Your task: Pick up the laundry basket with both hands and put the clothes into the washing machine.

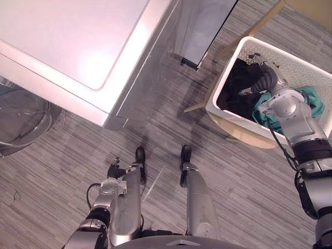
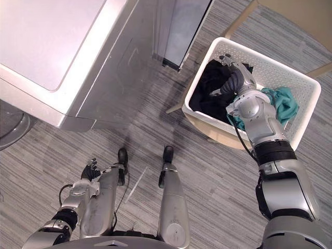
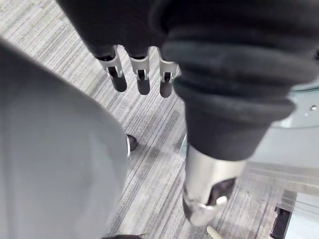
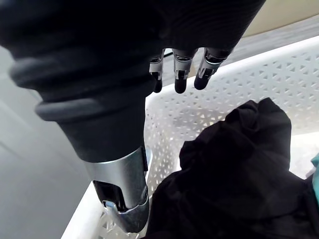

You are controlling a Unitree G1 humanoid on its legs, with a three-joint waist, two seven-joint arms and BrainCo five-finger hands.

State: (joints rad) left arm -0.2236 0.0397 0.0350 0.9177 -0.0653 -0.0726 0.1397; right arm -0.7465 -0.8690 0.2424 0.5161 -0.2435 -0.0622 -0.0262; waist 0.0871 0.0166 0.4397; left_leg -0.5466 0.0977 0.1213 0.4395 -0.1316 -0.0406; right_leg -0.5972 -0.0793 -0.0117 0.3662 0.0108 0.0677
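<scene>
Fingers (image 4: 180, 74) straight, right hand (image 1: 262, 70) over black clothes (image 1: 233, 85).

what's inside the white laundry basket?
The white perforated plastic laundry basket holds a black garment and a teal garment; the open right hand is over the black one. Anything beneath them is covered.

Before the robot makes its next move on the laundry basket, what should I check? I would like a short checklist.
1. Position of right hand at laundry basket: ok, open, above the black clothes.
2. Position of left hand at basket: not ok, open, hanging low over the floor.
3. Basket held: not ok, neither hand grips it.
4. Clothes inside: ok, black clothes and teal garment both in.
5. State of washing machine door: looks open; drum cannot tell.
</scene>
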